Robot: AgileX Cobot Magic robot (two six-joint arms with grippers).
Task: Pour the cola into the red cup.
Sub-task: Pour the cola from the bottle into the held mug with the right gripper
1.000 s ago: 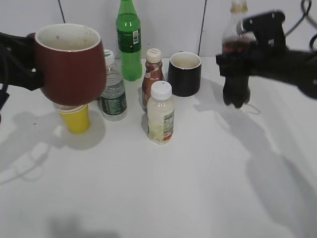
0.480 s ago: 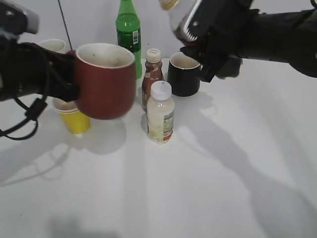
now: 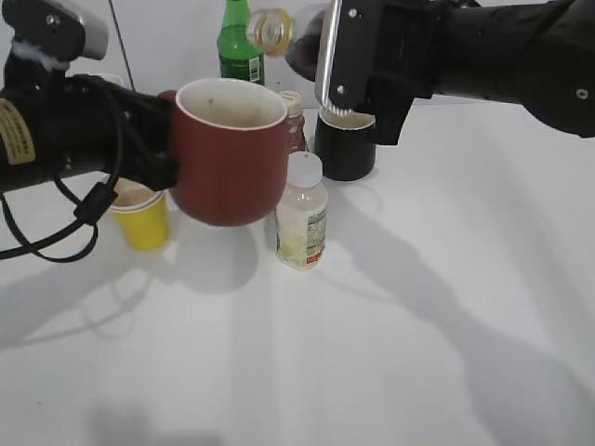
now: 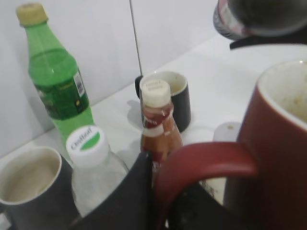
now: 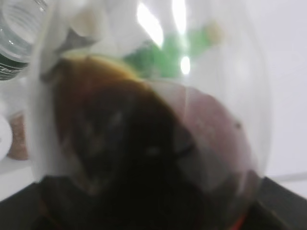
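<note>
The right arm (image 3: 502, 56) reaches in from the upper right above the white table (image 3: 418, 334), and its gripper (image 3: 358, 65) is clamped on the cola bottle (image 3: 297, 37), which lies tipped nearly horizontal with its long axis running right to left, the gold-ringed neck and mouth pointing toward the left arm. In the right wrist view the dark cola (image 5: 139, 167) has pooled against the clear wall of the bottle close in front of the lens; the jaws themselves are hidden there, so their exact width cannot be read, only that they grip the bottle. The left arm (image 3: 65, 130) comes in from the left, and its gripper (image 4: 144, 201) is closed on the handle of the red cup (image 3: 230, 153), holding it raised off the table and upright with its pale inside showing. The relation that matters is mouth to rim: the bottle's mouth sits above the cup and toward its far right edge, apart from it, and no stream is visible, so pouring seems about to begin. The next move likely calls for bringing mouth and rim into line. Beneath and behind stand the green bottle (image 3: 240, 42), a black mug (image 3: 346, 144), a white-capped bottle (image 3: 302, 212), a yellow paper cup (image 3: 139, 216) and a small brown bottle (image 4: 158, 129).
</note>
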